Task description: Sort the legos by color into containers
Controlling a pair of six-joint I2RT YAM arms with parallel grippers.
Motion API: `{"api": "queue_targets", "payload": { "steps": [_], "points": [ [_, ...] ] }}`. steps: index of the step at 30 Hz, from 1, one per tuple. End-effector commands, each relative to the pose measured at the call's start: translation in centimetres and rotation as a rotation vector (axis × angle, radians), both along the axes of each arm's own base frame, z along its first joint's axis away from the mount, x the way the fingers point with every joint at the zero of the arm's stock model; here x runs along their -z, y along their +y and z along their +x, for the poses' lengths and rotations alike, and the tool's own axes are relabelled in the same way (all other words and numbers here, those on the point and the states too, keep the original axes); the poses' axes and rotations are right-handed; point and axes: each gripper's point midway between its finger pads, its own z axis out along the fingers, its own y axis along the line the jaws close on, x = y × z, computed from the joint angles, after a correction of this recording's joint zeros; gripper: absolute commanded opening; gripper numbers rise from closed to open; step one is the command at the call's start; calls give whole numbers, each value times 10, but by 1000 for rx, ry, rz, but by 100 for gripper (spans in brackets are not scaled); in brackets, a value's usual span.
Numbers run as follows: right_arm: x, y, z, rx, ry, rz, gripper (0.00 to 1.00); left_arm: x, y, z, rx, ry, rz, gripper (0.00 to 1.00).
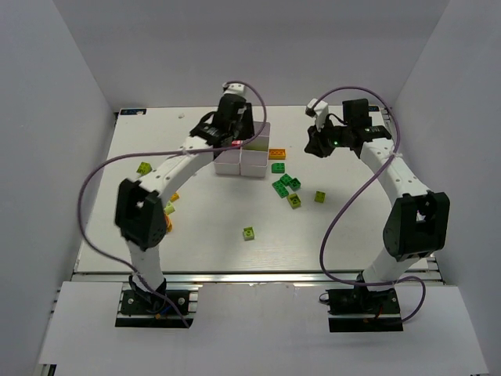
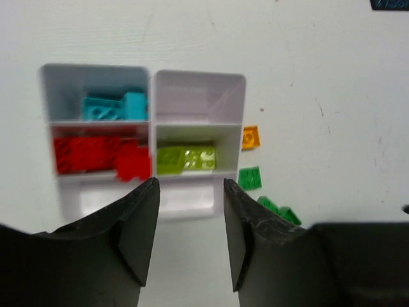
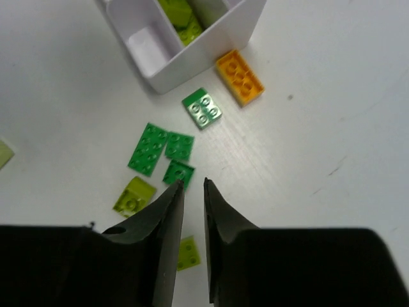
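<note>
White plastic makes up the tray [image 2: 152, 80]. In the left wrist view, three of its compartments hold light blue legos [image 2: 114, 107], red legos [image 2: 96, 155] and lime legos [image 2: 186, 158]. The left end effector [image 2: 192, 192] hangs above the tray with its fingers well apart, nothing between them and touching nothing. Its fingers hide part of the tray's nearest row. The right end effector [image 3: 193, 188] has its fingers drawn almost together with only a thin slit between, gripping nothing, above the surface [image 3: 319, 141]. Just beyond its fingertips lies a cluster of dark green legos [image 3: 153, 148], with a loose lime brick [image 3: 134, 195] beside them. An orange lego [image 3: 239, 77] sits just beside the tray's corner. The top view shows a lone lime piece [image 1: 248, 233] toward the near edge and another stray [image 1: 144, 168] left of the left arm, which there covers part of the tray.
</note>
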Motion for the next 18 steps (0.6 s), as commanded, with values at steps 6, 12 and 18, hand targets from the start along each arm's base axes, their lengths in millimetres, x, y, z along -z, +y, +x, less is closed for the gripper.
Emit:
{"api": "queue_targets", "payload": {
  "steps": [6,12,18],
  "points": [
    [57,-8,-61,51,290,-46,42,-76,138,-75,-233,-172,-268,93],
    [107,-1,-94,105,362,-195,74,-46,203,-121,-371,-110,-216,98],
    [131,4,-84,238,335,-290,77,-23,210,-141,-418,-49,-232,98]
  ]
}}
